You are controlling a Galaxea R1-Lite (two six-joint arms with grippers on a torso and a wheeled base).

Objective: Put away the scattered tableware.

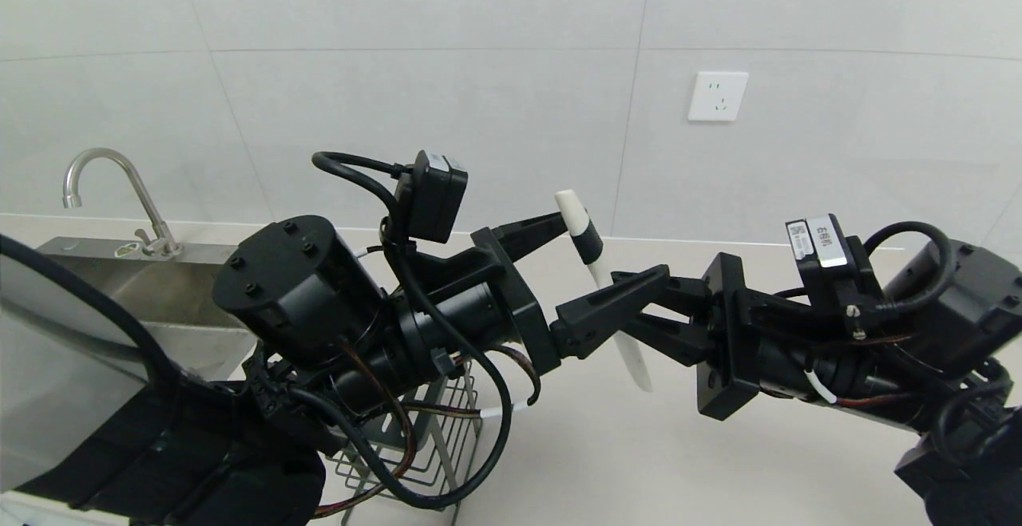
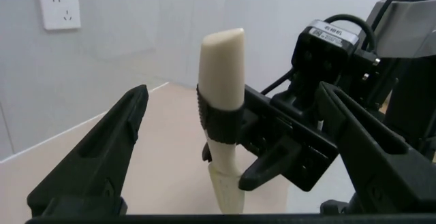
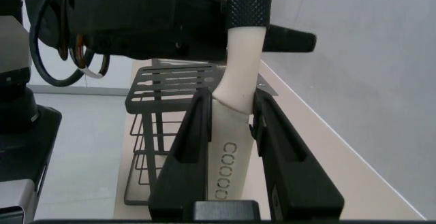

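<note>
Right up at the camera, your cream-white plastic utensil with a black knurled band (image 1: pixel 589 247) hangs in the air above the pale bench (image 1: pixel 607 454), handle end up and slightly tilted, well clear of the surface. Your right gripper (image 3: pixel 229 115) is clamped on its lower, wider part, where a row of small holes shows between the jaws. Your left gripper (image 2: pixel 233 98) brackets the upper handle at the band with its jaws apart; neither finger appears to touch it.

Below your left arm, a black wire rack (image 1: pixel 435 438) stands on the bench, just beside the stainless steel sink (image 1: pixel 160 290) with its curved tap (image 1: pixel 120 183) at the bench's left end. A white wall socket (image 1: pixel 718 96) sits on the tiled wall behind the back edge.

You are mid-task, by my reading: this piece is lifted but not stowed. If the rack is its home, you have yet to carry it across, lower it in and let go. Whether other tableware remains scattered cannot be told.
</note>
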